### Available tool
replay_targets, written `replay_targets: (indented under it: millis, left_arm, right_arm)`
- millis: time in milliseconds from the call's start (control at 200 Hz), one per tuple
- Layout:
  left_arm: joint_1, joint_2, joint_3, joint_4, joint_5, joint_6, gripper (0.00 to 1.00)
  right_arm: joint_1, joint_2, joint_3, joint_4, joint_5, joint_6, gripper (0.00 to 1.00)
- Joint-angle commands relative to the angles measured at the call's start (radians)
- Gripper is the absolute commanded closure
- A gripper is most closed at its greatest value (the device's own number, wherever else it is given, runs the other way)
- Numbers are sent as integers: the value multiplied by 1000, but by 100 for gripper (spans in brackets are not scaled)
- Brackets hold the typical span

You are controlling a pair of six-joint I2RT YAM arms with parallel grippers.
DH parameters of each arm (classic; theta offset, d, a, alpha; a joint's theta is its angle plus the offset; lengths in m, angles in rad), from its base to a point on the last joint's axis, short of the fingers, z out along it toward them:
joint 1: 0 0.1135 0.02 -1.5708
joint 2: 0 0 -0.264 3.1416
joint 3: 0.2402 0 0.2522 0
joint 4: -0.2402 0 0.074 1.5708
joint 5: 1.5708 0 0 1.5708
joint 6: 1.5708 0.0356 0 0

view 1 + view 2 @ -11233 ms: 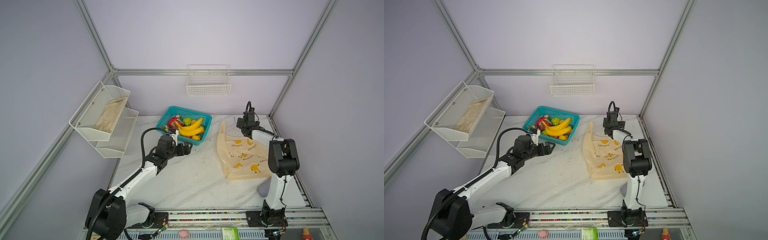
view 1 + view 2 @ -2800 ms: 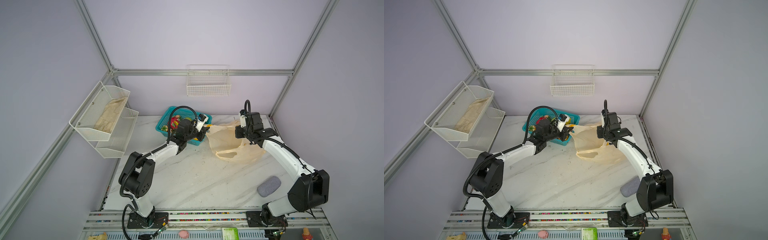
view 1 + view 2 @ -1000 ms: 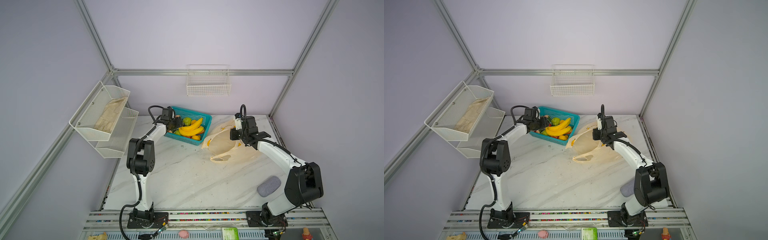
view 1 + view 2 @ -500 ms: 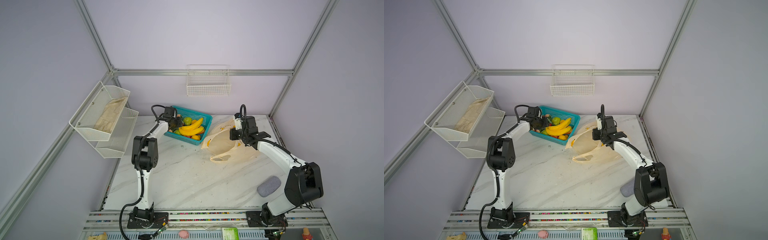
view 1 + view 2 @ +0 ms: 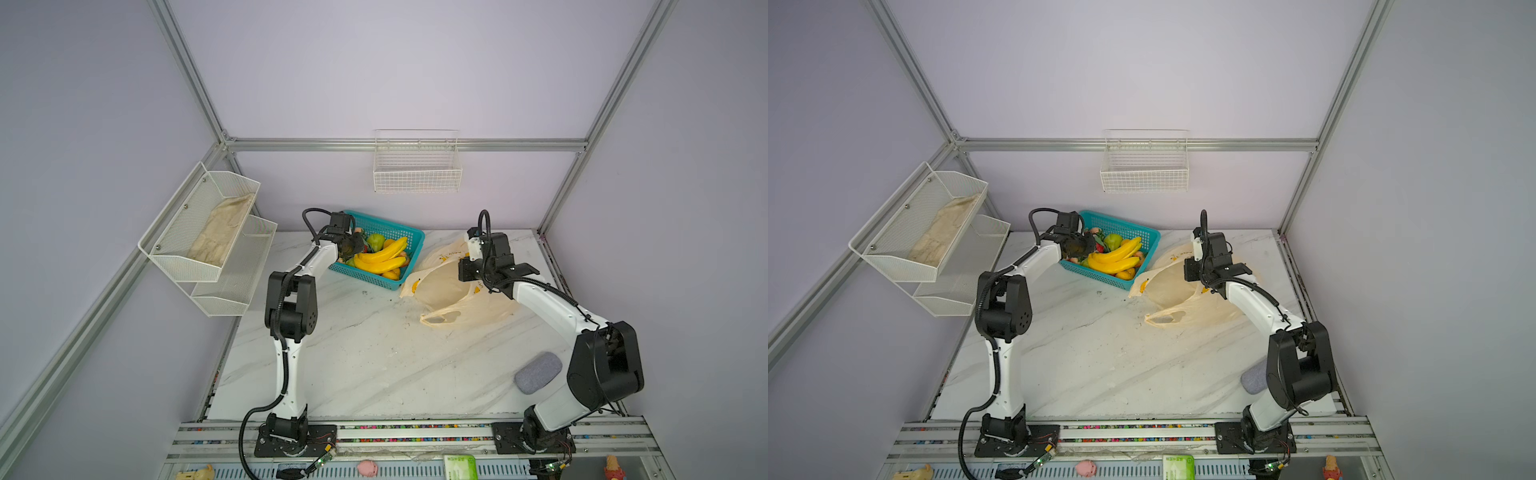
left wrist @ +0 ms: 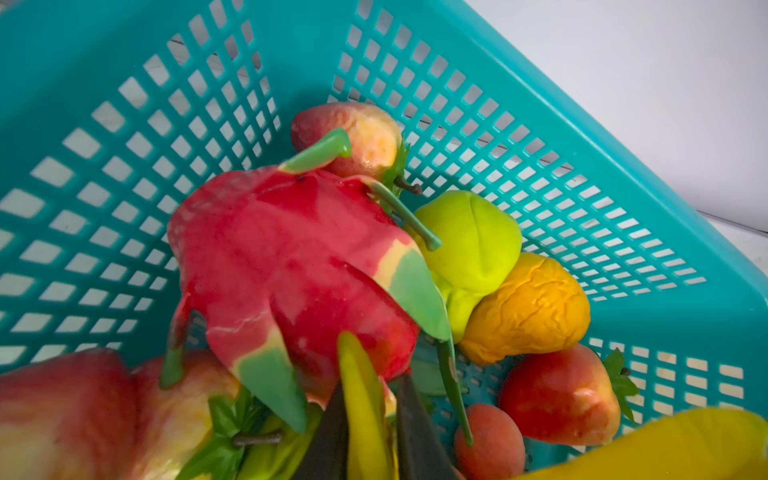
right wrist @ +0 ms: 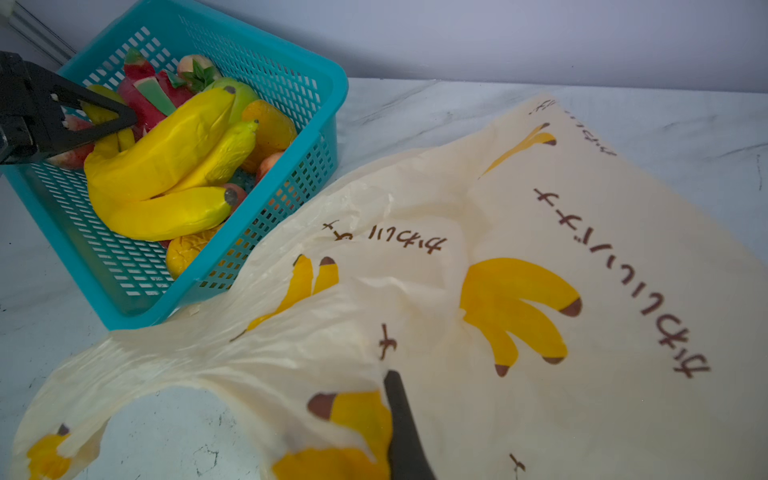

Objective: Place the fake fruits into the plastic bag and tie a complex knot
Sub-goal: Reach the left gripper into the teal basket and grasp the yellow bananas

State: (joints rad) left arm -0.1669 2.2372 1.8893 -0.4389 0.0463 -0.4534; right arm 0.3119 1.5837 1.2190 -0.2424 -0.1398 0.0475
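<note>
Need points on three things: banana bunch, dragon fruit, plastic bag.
banana bunch (image 5: 378, 261), in a top view, on the middle of the yellow bunch.
dragon fruit (image 6: 291, 266), left wrist view, on its red body.
plastic bag (image 7: 540, 232), right wrist view, on the flat cream side between the prints.

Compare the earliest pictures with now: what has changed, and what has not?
The left gripper moved from before the teal basket into it and closed around a yellow fruit. The right gripper raised the plastic bag open, pulling it toward the basket. Basket and cloth stayed.
</note>
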Motion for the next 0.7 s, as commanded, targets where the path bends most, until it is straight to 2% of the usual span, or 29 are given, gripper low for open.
replay_targets:
  millis: [0,445,695]
  left_arm:
    - [5,-37,98,12,-54,3,87]
    - [-9,-87,120,66,-51,-25,100]
    - [-15,-143,94,87,-42,-23,100]
  right_arm:
    - [-7,-7,-5,12,-7,-5,100]
    - [-6,-23,-5,11,-15,-1,100]
    - [-6,-15,-1,12,-9,21,100]
